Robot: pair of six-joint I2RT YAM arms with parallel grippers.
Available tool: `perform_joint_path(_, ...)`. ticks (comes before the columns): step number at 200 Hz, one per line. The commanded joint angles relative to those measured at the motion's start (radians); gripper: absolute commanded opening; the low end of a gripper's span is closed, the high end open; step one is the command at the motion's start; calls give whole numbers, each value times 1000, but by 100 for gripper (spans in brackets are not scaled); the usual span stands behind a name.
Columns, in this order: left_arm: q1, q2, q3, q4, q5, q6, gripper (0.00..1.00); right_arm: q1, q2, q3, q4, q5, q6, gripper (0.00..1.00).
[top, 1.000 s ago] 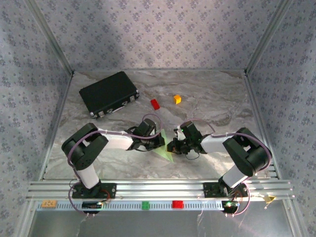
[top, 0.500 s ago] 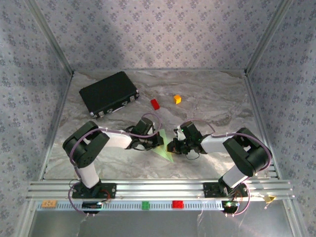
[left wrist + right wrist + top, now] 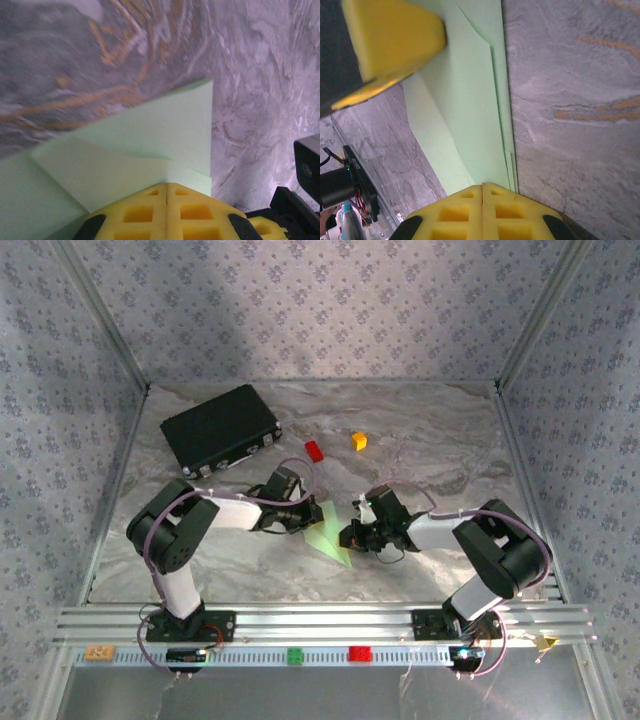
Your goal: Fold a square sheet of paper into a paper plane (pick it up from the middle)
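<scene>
Since a second ago, my left arm has drawn its wrist back toward the far left, uncovering more of the folded green paper (image 3: 326, 537), which lies flat on the worktop (image 3: 430, 440) between both arms. My left fingers (image 3: 145, 215) are pressed together, tips resting on the paper's edge. My right fingers (image 3: 512, 215) are closed too, tips at its opposite long edge, unmoved. Well beyond sit a black case (image 3: 220, 428), a red block (image 3: 314, 450) and an orange block (image 3: 359, 440).

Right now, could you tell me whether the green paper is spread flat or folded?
Folded. The green paper is a narrow pointed wedge from above, and the wrist views show overlapping creased layers.
</scene>
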Motion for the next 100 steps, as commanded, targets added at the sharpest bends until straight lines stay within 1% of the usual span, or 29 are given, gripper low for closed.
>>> perform_joint_path(1,65,30,7,-77,-107,46,0,-9,14,-52,-174,61,-26,0)
perform_joint_path(69,148,26,35,-143,-96,80,0,-8,12,-51,-171,52,-31,0)
perform_joint_path(100,165,14,58,-194,-104,85,0,-9,9,-51,-173,49,-34,0)
